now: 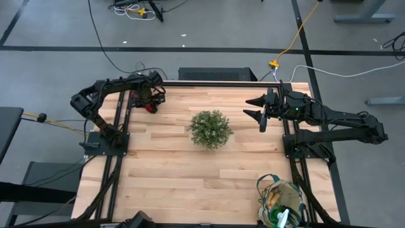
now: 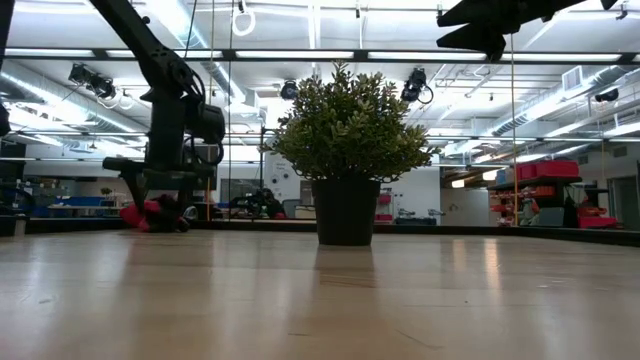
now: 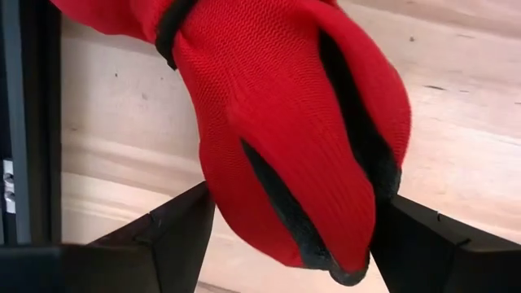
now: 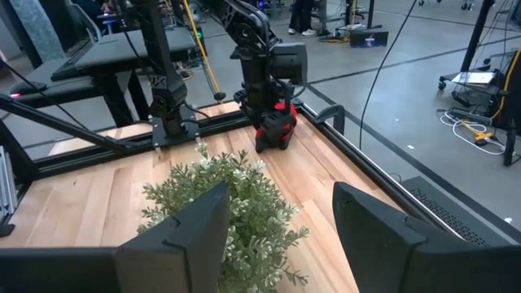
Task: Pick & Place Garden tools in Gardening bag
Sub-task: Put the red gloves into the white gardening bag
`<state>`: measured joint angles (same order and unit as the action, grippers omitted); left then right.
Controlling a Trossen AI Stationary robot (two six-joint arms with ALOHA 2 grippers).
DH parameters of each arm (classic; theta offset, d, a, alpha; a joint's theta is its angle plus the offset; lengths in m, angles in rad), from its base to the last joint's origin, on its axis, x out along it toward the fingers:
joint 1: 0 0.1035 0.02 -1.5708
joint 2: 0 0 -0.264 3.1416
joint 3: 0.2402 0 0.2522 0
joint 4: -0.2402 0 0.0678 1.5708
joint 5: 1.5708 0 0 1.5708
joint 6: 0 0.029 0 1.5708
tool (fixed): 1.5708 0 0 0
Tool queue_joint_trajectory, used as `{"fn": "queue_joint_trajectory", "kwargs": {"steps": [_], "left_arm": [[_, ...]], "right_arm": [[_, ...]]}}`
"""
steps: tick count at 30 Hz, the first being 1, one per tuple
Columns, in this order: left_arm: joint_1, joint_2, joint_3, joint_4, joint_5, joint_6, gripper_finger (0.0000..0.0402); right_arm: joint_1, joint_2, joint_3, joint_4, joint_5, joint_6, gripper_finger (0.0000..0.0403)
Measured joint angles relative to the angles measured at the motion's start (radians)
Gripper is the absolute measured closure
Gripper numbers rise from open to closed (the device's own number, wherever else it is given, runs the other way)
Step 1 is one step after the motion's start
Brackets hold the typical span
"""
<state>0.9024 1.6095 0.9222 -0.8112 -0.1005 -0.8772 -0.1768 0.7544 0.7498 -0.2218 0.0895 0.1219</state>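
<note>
The red gloves (image 3: 285,122), trimmed in black, lie at the table's far left corner and also show in the high view (image 1: 150,106). My left gripper (image 1: 149,100) is down on them, open around them. My right gripper (image 1: 248,107) is open and empty, raised high at the far right, pointing toward the plant. The beige gardening bag (image 1: 281,201) with green trim stands at the near right corner, with a green and white item and other tools inside. My left gripper has the red gloves' bunched fabric (image 3: 236,195) between its two open fingers, one finger on each side of the bundle. The fingers come from above, pointing down. In the low view the gloves (image 2: 140,213) sit at table level under the gripper.
A round bushy green plant in a dark pot (image 1: 211,128) stands mid-table between the two arms. Black rails run along the table's left side (image 1: 117,171) and right side (image 1: 292,158). Bare wood lies between the plant and the near edge.
</note>
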Motion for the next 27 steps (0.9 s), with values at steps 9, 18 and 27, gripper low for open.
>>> {"fn": "queue_joint_trajectory", "kwargs": {"steps": [9,18,27], "left_arm": [[-0.003,0.028,0.000,0.017,-0.002,0.007,0.0103],[-0.003,0.028,0.000,0.022,-0.008,0.010,0.0157],[-0.003,0.028,0.000,0.022,-0.010,0.020,0.0238]], "right_arm": [[0.000,0.000,0.000,0.000,0.003,0.000,0.0183],[0.000,0.000,0.000,0.003,0.025,-0.009,0.0183],[0.000,0.000,0.000,0.005,0.033,-0.009,0.0183]]}}
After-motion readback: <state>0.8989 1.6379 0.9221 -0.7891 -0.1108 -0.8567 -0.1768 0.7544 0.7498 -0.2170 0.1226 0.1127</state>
